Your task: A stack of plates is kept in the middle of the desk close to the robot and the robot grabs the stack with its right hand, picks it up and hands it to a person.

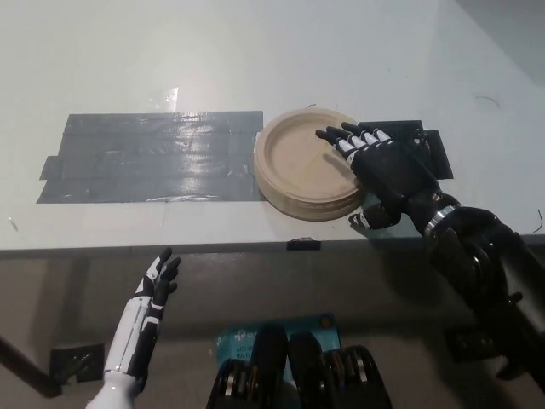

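A stack of plates [308, 174] sits on the white desk [213, 60], near the front edge and about in the middle. The plates are tan and round. The stack lies partly on a long strip of grey tape [153, 158] on its left side, and a black patch of tape [407, 153] is just beside it on the right. The black right hand [375, 170] reaches in from the lower right and lies over the right side of the stack. Its fingers [341, 141] are spread out flat above the top plate, and its thumb [364, 220] sits down by the stack's front edge. The hand is wide open and hovers just above the stack but has not closed on it. The stack is flat on the desk. The white left hand [153, 290] rests low at the left, below the desk edge, with its fingers apart and nothing in it.
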{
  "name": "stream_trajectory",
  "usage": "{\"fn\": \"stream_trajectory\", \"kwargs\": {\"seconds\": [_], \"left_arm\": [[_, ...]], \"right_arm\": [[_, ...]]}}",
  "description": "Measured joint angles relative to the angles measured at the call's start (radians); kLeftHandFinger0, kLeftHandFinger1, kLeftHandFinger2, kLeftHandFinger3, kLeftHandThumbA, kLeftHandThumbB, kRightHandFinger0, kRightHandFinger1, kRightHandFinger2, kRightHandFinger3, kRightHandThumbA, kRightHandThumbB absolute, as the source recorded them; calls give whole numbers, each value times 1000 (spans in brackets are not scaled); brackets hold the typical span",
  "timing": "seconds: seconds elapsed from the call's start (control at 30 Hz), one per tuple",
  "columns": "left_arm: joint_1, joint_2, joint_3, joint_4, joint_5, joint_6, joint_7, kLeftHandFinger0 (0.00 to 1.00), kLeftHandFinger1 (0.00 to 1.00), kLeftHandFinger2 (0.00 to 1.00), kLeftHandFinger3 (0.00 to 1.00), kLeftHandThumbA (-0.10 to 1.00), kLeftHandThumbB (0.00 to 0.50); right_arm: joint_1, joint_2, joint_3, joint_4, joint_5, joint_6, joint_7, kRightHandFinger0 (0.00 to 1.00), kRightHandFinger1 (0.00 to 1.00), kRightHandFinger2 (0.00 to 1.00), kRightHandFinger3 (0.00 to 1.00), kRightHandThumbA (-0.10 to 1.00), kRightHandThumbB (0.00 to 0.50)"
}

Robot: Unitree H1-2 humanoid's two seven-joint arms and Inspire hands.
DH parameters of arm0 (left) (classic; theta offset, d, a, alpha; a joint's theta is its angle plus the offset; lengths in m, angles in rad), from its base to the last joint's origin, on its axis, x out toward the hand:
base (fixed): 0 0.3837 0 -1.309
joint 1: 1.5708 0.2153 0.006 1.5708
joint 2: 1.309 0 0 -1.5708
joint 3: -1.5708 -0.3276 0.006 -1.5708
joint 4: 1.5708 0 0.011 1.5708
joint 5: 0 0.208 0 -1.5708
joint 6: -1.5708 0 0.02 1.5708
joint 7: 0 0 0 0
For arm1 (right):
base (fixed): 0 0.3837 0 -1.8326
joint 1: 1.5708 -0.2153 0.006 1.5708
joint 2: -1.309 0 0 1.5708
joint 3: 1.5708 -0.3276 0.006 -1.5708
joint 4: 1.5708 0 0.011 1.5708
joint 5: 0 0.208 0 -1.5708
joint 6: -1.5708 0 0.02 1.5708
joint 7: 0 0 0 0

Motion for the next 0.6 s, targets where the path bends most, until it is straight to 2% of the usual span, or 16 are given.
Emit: {"fn": "stream_trajectory", "kwargs": {"seconds": [0.47, 0.5, 0.57, 0.6], "left_arm": [[-7, 0, 0, -1, -1, 3, -6, 1000, 1000, 1000, 1000, 1000, 0], [-8, 0, 0, -1, -1, 3, -6, 1000, 1000, 1000, 1000, 1000, 0], [-12, 0, 0, -1, -1, 3, -6, 1000, 1000, 1000, 1000, 1000, 0], [-14, 0, 0, -1, -1, 3, -6, 1000, 1000, 1000, 1000, 1000, 0]], "right_arm": [[-16, -1, 51, 80, -55, -20, -9, 1000, 1000, 1000, 1000, 943, 500], [-21, -1, 55, 91, -58, -24, -13, 1000, 1000, 1000, 1000, 923, 500], [-31, 1, 69, 116, -66, -37, -28, 1000, 1000, 1000, 1000, 790, 500], [-36, 2, 76, 133, -71, -44, -36, 1000, 1000, 1000, 1000, 772, 500]]}}
